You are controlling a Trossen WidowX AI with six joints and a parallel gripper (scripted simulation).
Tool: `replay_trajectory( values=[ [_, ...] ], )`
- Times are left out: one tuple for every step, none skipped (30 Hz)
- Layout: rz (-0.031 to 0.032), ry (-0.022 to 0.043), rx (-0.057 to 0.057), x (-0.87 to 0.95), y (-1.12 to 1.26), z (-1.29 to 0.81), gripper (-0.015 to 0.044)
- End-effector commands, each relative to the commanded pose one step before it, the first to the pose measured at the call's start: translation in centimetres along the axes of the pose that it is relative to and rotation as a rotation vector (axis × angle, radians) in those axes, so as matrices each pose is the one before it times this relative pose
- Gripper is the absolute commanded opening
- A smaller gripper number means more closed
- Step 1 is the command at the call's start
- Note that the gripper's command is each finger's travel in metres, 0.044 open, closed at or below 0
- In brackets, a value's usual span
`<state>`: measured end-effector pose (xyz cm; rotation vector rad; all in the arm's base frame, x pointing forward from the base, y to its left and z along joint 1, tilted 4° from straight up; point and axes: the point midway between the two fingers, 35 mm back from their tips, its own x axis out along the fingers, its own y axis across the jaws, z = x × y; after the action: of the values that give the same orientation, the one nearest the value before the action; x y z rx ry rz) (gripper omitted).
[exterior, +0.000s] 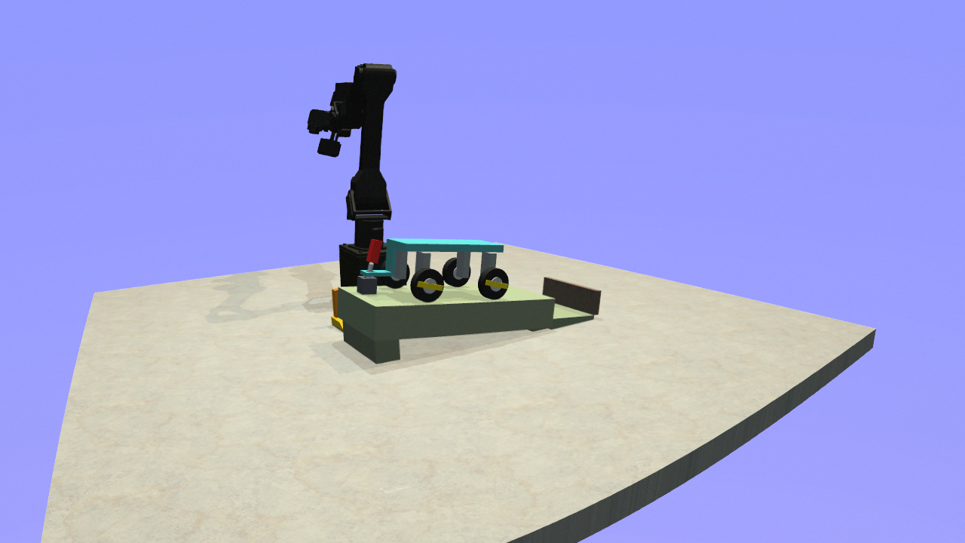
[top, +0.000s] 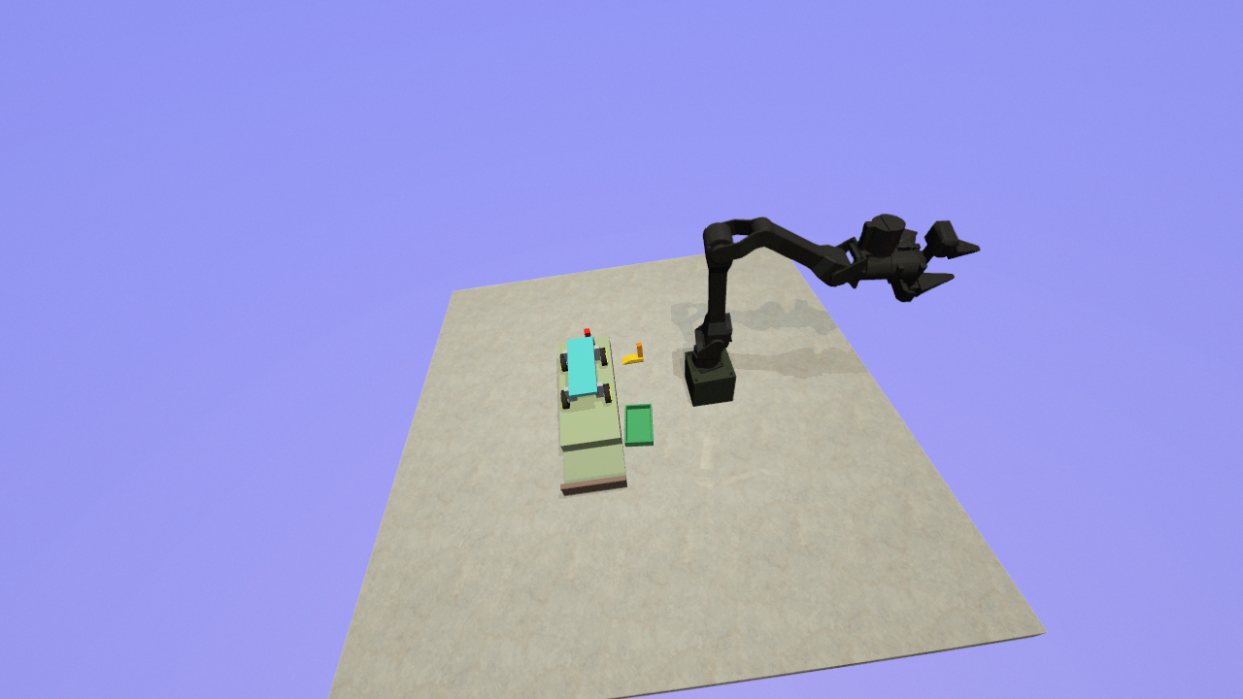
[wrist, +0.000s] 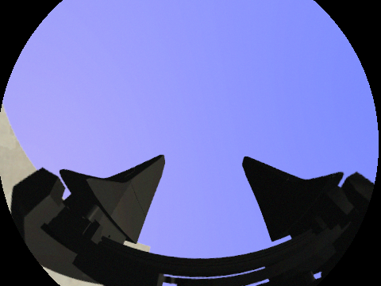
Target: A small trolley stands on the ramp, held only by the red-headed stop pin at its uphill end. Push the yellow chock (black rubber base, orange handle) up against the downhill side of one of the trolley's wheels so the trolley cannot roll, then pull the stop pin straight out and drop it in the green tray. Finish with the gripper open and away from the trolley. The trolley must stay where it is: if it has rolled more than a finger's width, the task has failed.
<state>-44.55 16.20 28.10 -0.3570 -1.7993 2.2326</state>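
The trolley (top: pixel 580 365) (exterior: pixel 445 245), with a cyan deck and black wheels, stands on the upper part of the green ramp (top: pixel 590 430) (exterior: pixel 472 314). The red-headed stop pin (top: pixel 587 332) (exterior: pixel 372 251) stands at its uphill end. The yellow chock (top: pixel 631 357) with its orange handle lies on the table beside the ramp's top end, apart from the wheels; in the exterior view the chock (exterior: pixel 335 311) peeks out behind the ramp. The green tray (top: pixel 638 424) lies beside the ramp. My gripper (top: pixel 964 263) (exterior: pixel 323 135) (wrist: pixel 205 160) is open and empty, raised high, pointing away from the trolley.
The arm's base (top: pixel 710 378) stands on the table right of the tray. A dark brown end board (exterior: pixel 571 291) (top: pixel 593 486) closes the ramp's low end. The wrist view shows only sky between the fingers.
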Motion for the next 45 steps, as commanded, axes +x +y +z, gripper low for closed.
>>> replay_trajectory(
  values=[
    [0.00076, 0.00418, 0.0025, -0.004, -0.004, -0.192, 0.0374],
    [0.00223, 0.01253, 0.0074, -0.016, -0.013, -0.576, 0.0348],
    [0.00352, 0.02092, 0.0125, -0.031, -0.029, -0.959, 0.0321],
    [0.00390, 0.02515, 0.0152, -0.039, -0.047, -1.149, 0.0295],
    [0.00204, 0.02522, 0.0147, -0.053, -0.119, -1.160, 0.0269],
    [0.00143, 0.02523, 0.0147, -0.056, -0.144, -1.159, 0.0243],
    [0.00097, 0.02523, 0.0149, -0.058, -0.164, -1.156, 0.0216],
    [0.00007, 0.02519, 0.0148, -0.064, -0.199, -1.156, 0.0190],
    [-0.00025, 0.02518, 0.0150, -0.065, -0.213, -1.152, 0.0190],
    [-0.00056, 0.02516, 0.0151, -0.066, -0.227, -1.148, 0.0190],
    [0.00000, 0.02506, 0.0176, -0.066, -0.231, -1.118, 0.0190],
    [-0.00037, 0.02511, 0.0178, -0.067, -0.247, -1.117, 0.0190],
    [-0.00075, 0.02508, 0.0180, -0.068, -0.262, -1.111, 0.0190],
    [-0.00111, 0.02504, 0.0182, -0.068, -0.278, -1.106, 0.0190],
    [-0.00148, 0.02500, 0.0184, -0.069, -0.293, -1.100, 0.0190],
    [-0.00185, 0.02495, 0.0186, -0.070, -0.308, -1.094, 0.0190],
    [-0.00221, 0.02489, 0.0188, -0.071, -0.324, -1.088, 0.0190],
    [-0.00258, 0.02482, 0.0190, -0.071, -0.339, -1.082, 0.0190],
    [-0.00294, 0.02475, 0.0192, -0.072, -0.353, -1.075, 0.0190],
    [-0.00330, 0.02467, 0.0194, -0.073, -0.368, -1.068, 0.0190],
    [-0.00350, 0.02363, 0.0189, -0.070, -0.368, -1.020, 0.0190],
    [-0.00383, 0.02355, 0.0190, -0.071, -0.381, -1.013, 0.0190],
    [-0.00415, 0.02345, 0.0192, -0.071, -0.394, -1.006, 0.0190],
    [-0.00448, 0.02336, 0.0194, -0.072, -0.407, -0.999, 0.0190],
    [-0.00480, 0.02326, 0.0196, -0.073, -0.420, -0.992, 0.0190],
    [-0.00511, 0.02315, 0.0198, -0.073, -0.433, -0.984, 0.0190],
    [-0.00543, 0.02303, 0.0200, -0.074, -0.445, -0.976, 0.0190],
    [-0.00574, 0.02292, 0.0201, -0.074, -0.458, -0.968, 0.0190],
    [-0.00605, 0.02279, 0.0203, -0.075, -0.470, -0.960, 0.0190],
    [-0.00635, 0.02266, 0.0205, -0.076, -0.482, -0.952, 0.0190],
    [-0.00664, 0.02246, 0.0206, -0.076, -0.493, -0.940, 0.0190],
    [-0.00693, 0.02232, 0.0208, -0.076, -0.505, -0.932, 0.0190],
    [-0.00723, 0.02217, 0.0210, -0.077, -0.516, -0.923, 0.0190],
    [-0.00752, 0.02203, 0.0211, -0.077, -0.527, -0.914, 0.0190],
    [-0.00781, 0.02187, 0.0213, -0.078, -0.539, -0.905, 0.0190],
    [-0.00809, 0.02171, 0.0215, -0.078, -0.550, -0.896, 0.0190],
    [-0.00837, 0.02155, 0.0217, -0.079, -0.561, -0.886, 0.0190],
    [-0.00864, 0.02138, 0.0219, -0.079, -0.571, -0.877, 0.0190],
    [-0.00892, 0.02121, 0.0220, -0.080, -0.582, -0.867, 0.0190],
    [-0.00918, 0.02103, 0.0222, -0.080, -0.592, -0.857, 0.0190],
    [-0.00886, 0.01957, 0.0210, -0.075, -0.566, -0.795, 0.0190],
    [-0.00909, 0.01941, 0.0212, -0.076, -0.574, -0.786, 0.0190],
    [-0.00932, 0.01924, 0.0213, -0.076, -0.583, -0.777, 0.0190],
    [-0.00954, 0.01907, 0.0215, -0.076, -0.592, -0.768, 0.0190],
    [-0.00976, 0.01890, 0.0216, -0.077, -0.600, -0.759, 0.0190]
  ],
)
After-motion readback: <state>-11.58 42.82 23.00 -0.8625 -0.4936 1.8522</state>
